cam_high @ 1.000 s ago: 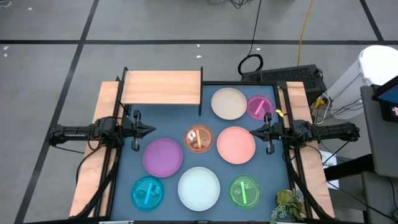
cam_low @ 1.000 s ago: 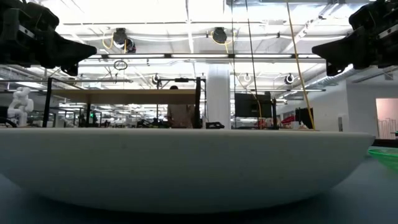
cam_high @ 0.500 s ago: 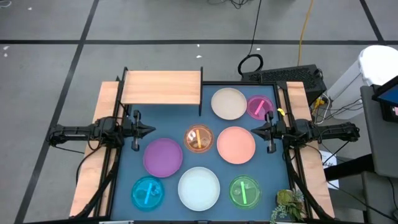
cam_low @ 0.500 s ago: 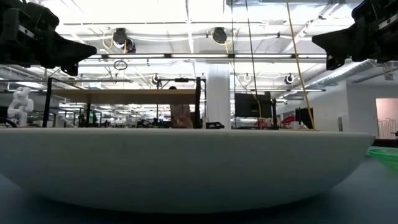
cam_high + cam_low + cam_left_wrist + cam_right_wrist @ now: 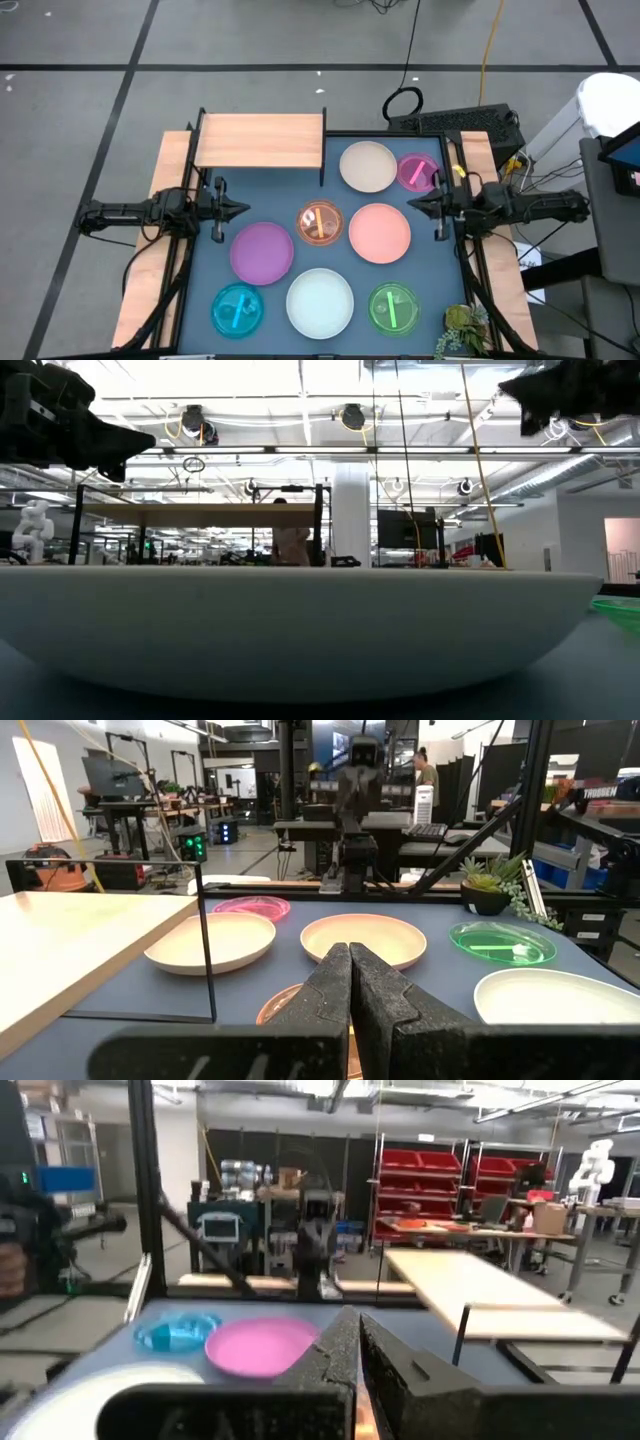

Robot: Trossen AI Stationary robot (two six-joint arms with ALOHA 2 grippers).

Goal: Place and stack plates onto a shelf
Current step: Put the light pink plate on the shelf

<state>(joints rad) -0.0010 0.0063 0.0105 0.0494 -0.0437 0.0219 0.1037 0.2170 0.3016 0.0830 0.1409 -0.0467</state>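
Several round plates lie flat on the blue table top: cream (image 5: 368, 166), small magenta (image 5: 417, 171), small orange (image 5: 321, 222), pink (image 5: 379, 232), purple (image 5: 262, 251), pale white (image 5: 320, 303), small cyan (image 5: 237, 309) and small green (image 5: 393, 308). The light-wood shelf (image 5: 260, 140) stands on black legs at the far left with nothing on it. My left gripper (image 5: 245, 209) is shut and level at the table's left edge, beside the purple plate. My right gripper (image 5: 410, 205) is shut, high above the table's right edge, near the pink plate.
A small green plant (image 5: 462, 330) sits at the near right corner. Long wooden strips (image 5: 135, 290) run along both sides of the table. The shelf's thin black leg (image 5: 205, 945) stands beside the cream plate. In the low view the pale white plate (image 5: 300, 630) fills the foreground.
My right gripper has risen well above its earlier height, still shut, and drawn back slightly toward the table's right edge. The plates and my left gripper have stayed where they were.
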